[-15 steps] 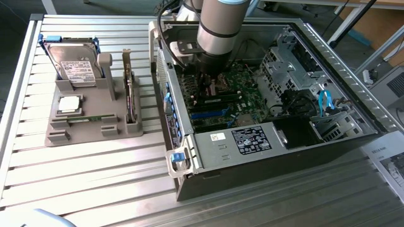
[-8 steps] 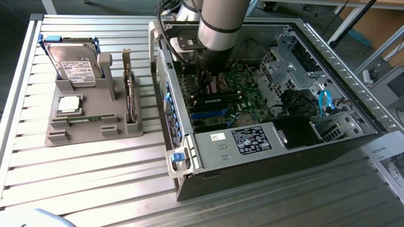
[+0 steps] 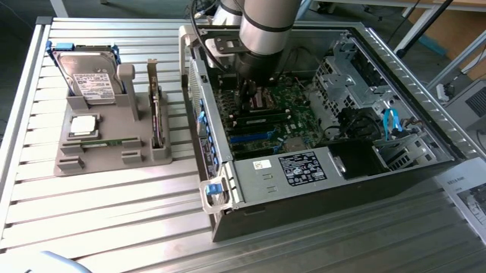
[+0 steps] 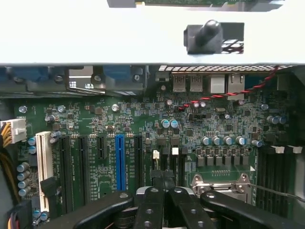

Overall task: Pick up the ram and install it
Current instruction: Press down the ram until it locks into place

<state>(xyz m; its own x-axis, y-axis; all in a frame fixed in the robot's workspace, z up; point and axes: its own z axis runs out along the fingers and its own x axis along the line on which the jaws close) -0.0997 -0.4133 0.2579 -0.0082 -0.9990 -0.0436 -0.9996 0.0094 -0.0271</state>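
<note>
The ram (image 3: 102, 142), a thin green stick, sits in the slot behind the empty front one of the grey holder (image 3: 72, 165) on the exterior view's left, outside the computer. My gripper (image 4: 163, 175) is inside the open computer case (image 3: 319, 170), low over the green motherboard (image 4: 95, 119) and close to the metal processor socket (image 4: 224, 183). Its black fingers (image 4: 151, 200) are pressed together with nothing between them. In the exterior view the arm (image 3: 266, 34) reaches down into the case and covers most of the gripper (image 3: 254, 94). Black memory slots (image 4: 276, 171) run beside the socket.
In the grey holder stand a hard drive (image 3: 87, 77) and a dark expansion card (image 3: 156, 114), and a square silver processor (image 3: 83, 126) lies flat. A blue slot (image 4: 120, 160), black slots, a white slot (image 4: 44, 167) and red-black wires (image 4: 238, 93) lie around the gripper. Drive cages (image 3: 357, 79) fill the case's right side in the exterior view.
</note>
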